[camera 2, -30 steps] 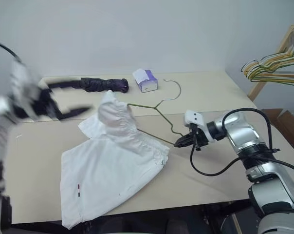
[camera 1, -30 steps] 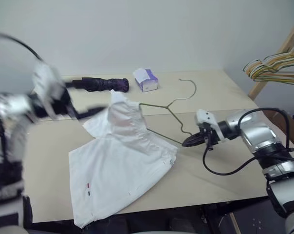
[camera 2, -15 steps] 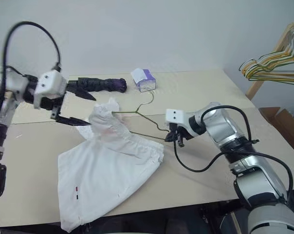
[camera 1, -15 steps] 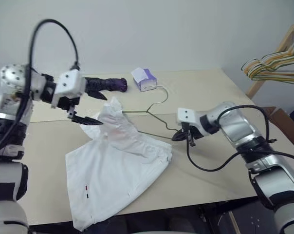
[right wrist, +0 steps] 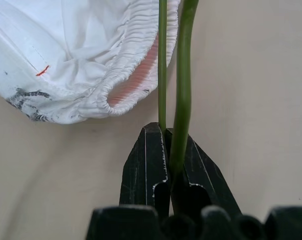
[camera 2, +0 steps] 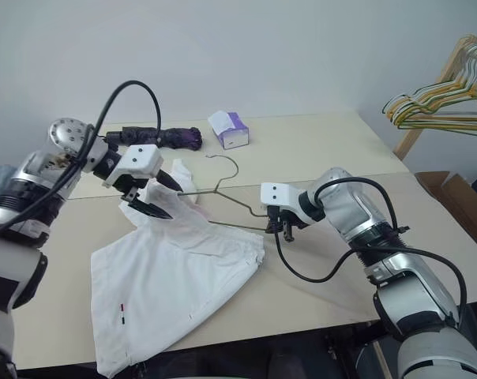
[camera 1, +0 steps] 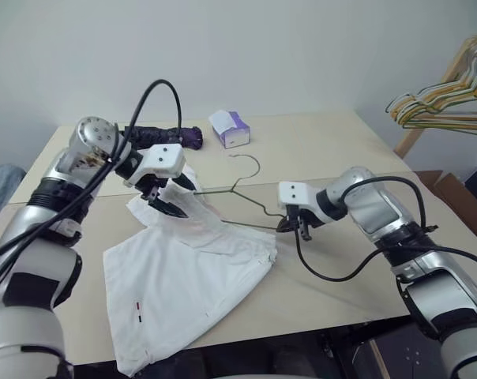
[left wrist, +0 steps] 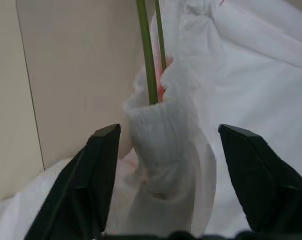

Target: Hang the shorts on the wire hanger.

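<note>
shorts: white, thin cloth, lying mostly flat on the near left part of the table. The waistband end is bunched up and lifted at the far side, where one end of the hanger goes into it.
how the shorts will handle: They look soft, light and floppy. They will sag and slide, so a pinch on the thick, stretchy waistband should hold better than a pinch on the thin leg cloth.
wire hanger: thin olive-green wire. Its hook points to the far side. Its left end is inside the raised waistband, and its right corner is in the right claw.
how the hanger will handle: It looks light, stiff and a bit springy. The wire is smooth, so it may twist in a grip. The corner seems a good place to hold it.
right gripper: closed tight on the hanger's right corner, just right of the shorts.
left gripper: its two fingers stand apart, one on each side of the raised fold of waistband. They are not pressing it yet.
other things: a small tissue box and a dark folded umbrella sit at the far side of the table. A bunch of coloured hangers is far right, well apart.
</note>
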